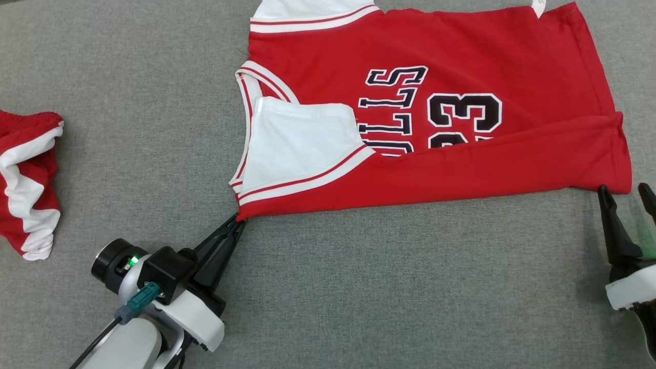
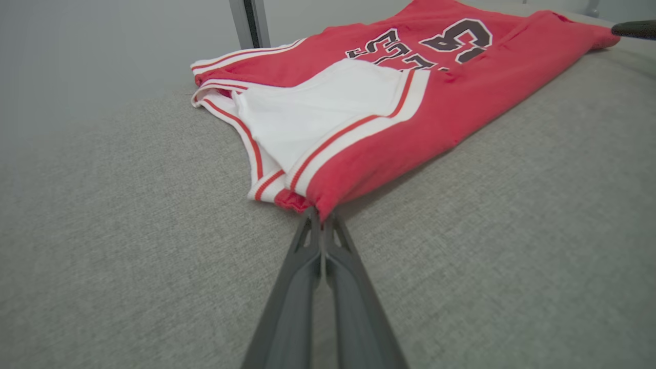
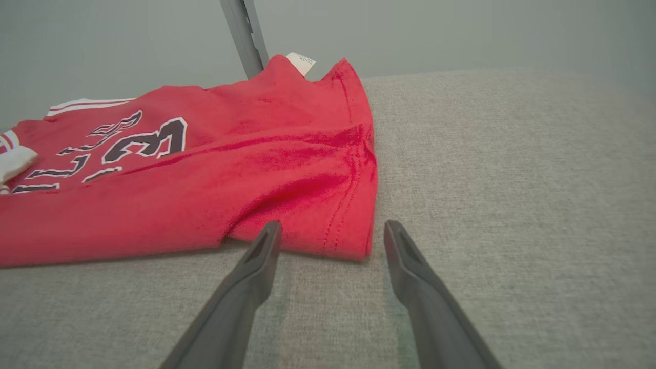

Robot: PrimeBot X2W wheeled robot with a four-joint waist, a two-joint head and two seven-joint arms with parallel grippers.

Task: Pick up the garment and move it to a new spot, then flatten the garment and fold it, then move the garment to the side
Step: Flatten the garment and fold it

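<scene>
While the soft, limp red jersey lies partly folded on the counter, the left jaws pinch its near-left corner. Right jaws stand open just beside the near-right corner, the likely second hold.

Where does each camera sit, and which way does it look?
Head view: on the head, looking down at the jersey; both grippers show.
Left wrist view: on the left wrist, along the left gripper, shut on the jersey.
Right wrist view: on the right wrist, along the open right gripper toward the jersey.
All share the jersey.
</scene>
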